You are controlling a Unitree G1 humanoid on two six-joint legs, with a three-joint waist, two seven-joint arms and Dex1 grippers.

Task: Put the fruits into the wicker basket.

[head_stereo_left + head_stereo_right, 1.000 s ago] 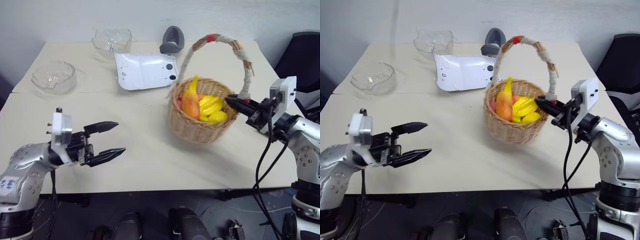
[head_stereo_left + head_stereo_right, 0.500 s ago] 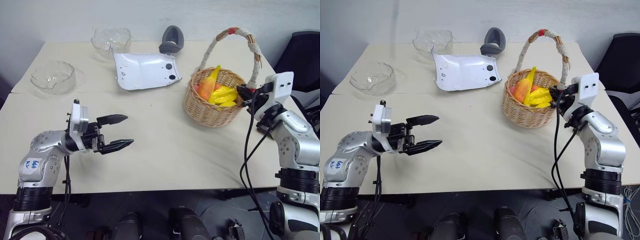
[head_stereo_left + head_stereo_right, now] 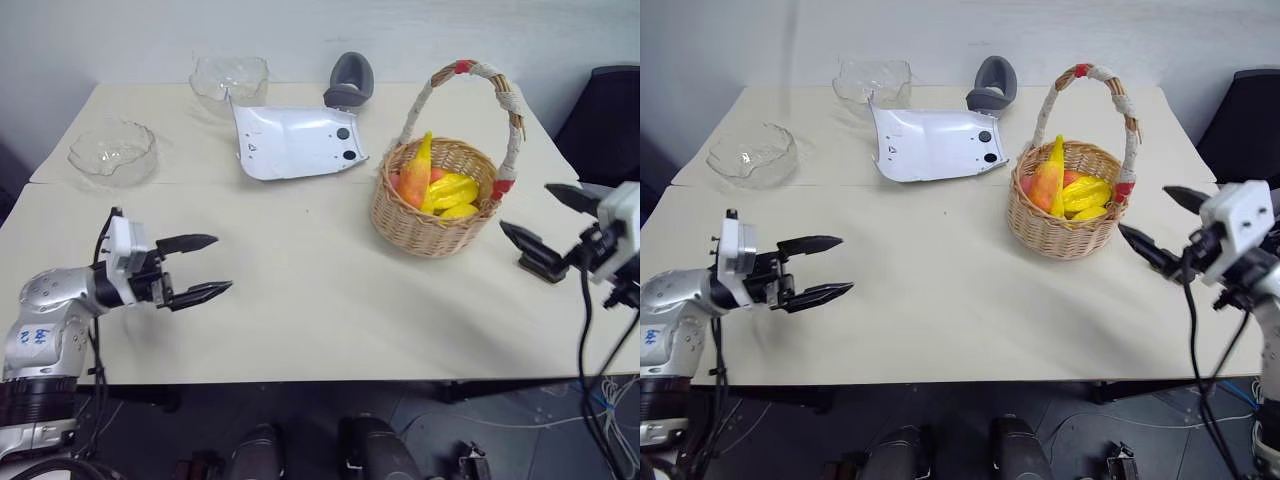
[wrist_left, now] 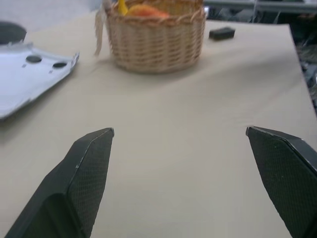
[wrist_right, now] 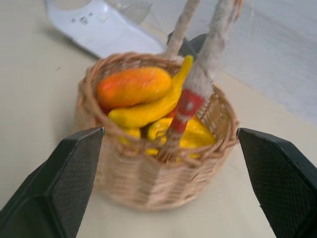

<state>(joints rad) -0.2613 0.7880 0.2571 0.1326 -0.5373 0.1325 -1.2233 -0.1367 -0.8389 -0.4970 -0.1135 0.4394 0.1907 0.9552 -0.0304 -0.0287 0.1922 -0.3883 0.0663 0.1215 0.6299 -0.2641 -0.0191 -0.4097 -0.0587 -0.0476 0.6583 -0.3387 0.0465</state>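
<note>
1. The right tool (image 3: 1160, 222) hangs released, its fingers spread wide and apart from the wicker basket (image 3: 1067, 220) at the basket's 4 o'clock; I judge it is backing off because the load is delivered.
2. The left tool (image 3: 825, 268) is released too, empty over bare desk (image 3: 940, 290) at 8 o'clock of the basket.
3. The fruits sit inside the basket: mango (image 5: 133, 87), banana (image 5: 148, 110).
4. A dark grey block (image 3: 540, 270) lies on the desk under the right tool.
5. A second ago the right tool was clenched at the handle; it has since let go, and the basket stands further right, upright.
</note>
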